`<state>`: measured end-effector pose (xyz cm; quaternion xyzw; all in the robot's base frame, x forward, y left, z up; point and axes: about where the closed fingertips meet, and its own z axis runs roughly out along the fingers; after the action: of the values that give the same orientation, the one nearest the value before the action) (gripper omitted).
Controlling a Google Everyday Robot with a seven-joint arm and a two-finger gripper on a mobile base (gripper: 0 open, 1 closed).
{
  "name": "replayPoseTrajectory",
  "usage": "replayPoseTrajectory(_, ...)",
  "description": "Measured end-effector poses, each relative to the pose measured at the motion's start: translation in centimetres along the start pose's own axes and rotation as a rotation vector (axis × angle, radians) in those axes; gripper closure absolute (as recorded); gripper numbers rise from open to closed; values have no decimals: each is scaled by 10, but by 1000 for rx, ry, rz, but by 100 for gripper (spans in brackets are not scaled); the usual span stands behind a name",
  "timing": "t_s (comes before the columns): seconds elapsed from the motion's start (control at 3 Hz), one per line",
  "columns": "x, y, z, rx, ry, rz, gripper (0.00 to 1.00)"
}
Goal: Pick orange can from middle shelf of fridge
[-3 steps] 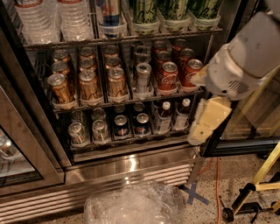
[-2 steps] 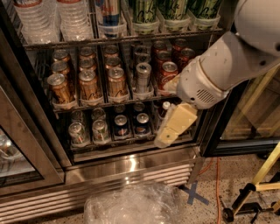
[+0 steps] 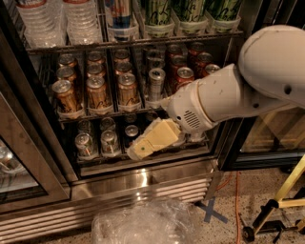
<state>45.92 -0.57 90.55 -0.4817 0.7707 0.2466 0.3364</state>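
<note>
**Orange cans on the middle shelf, end effector low in front of the rack below**

The orange can [image 3: 127, 90] nearest the arm stands upright at the front of the third lane of the middle shelf [image 3: 95, 116]. It has a silver top and sits against the clear front stop. Two more lanes of like cans run at its 9 o'clock, each lane going back toward 12 o'clock. At its 3 o'clock, in the next lane, stands a slim silver can [image 3: 156, 83], and past that are the red cans [image 3: 183, 77].

From the orange can, the end effector [image 3: 141, 150] hangs at about 5 o'clock. It is below the middle shelf and in front of the lower rack [image 3: 97, 157] of small cans, well apart from the orange can. It is cream-coloured and points toward 8 o'clock. It is fully released, and nothing is seen in it. The white arm [image 3: 238, 90] comes in from 3 o'clock and covers the right end of the shelf.

On the rack above are water bottles [image 3: 47, 21] at 11 o'clock and green cans [image 3: 190, 10] at 1 o'clock. The fridge [image 3: 143, 183] has a steel slatted base. On the floor before it lie a clear plastic sheet [image 3: 143, 224] at 6 o'clock and a blue tape cross [image 3: 212, 212] at 5 o'clock
</note>
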Motion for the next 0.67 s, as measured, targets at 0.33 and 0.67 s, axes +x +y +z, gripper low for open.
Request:
replayPoseTrajectory(0.33,0,0,0,-1,1,-1,0)
replayPoseTrajectory(0.67,-10,11,30,-50,-45,-22,0)
